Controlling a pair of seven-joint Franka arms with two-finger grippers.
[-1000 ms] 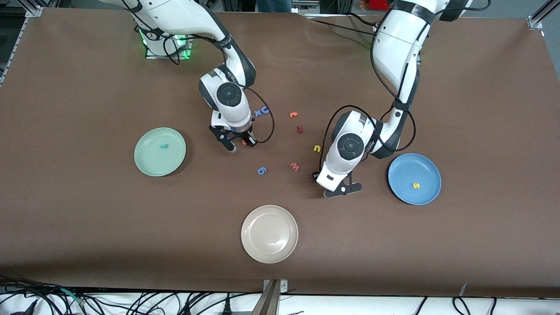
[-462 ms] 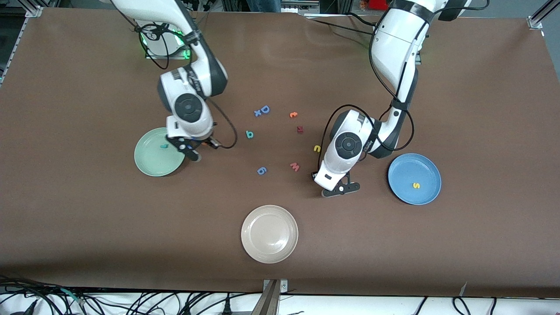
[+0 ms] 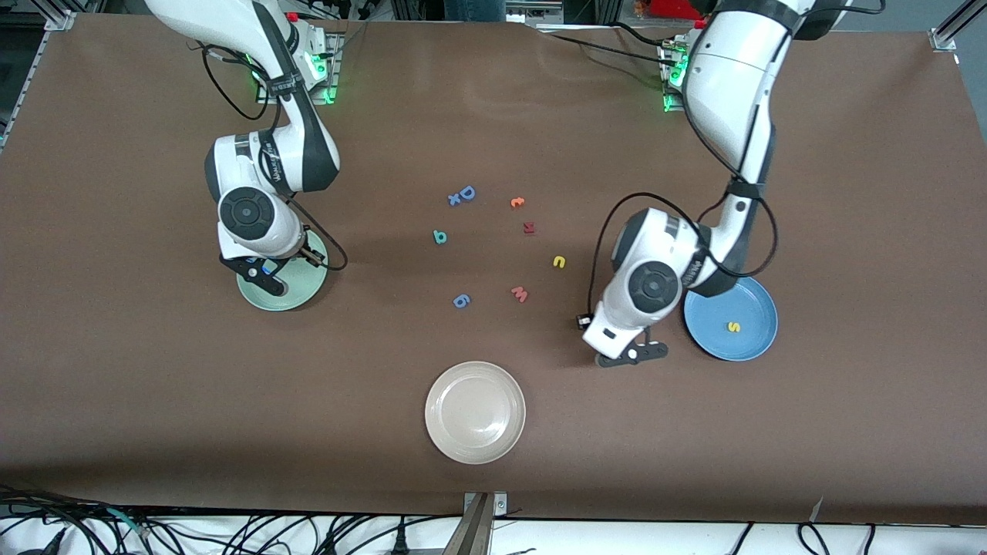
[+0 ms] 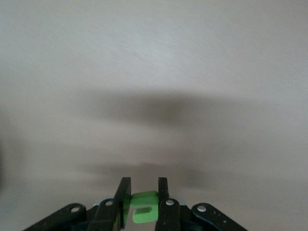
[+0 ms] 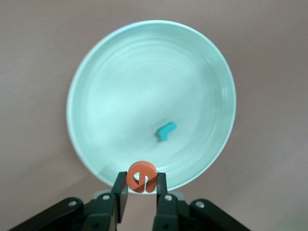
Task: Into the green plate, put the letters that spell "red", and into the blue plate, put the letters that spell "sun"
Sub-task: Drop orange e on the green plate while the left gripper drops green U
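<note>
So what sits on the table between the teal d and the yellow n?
In the front view, nothing lies between the teal d and the yellow n; the pink w sits nearer the camera.

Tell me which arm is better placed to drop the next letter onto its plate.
Right. Its tool holds the orange "e" directly over the green plate, where the teal "r" lies. The left tool holds the green letter over bare table beside the blue plate.

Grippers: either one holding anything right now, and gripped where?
Right gripper, over the green plate, pinches the orange "e" by its two sides. Left gripper, above bare table by the blue plate, pinches a green letter by its sides.
</note>
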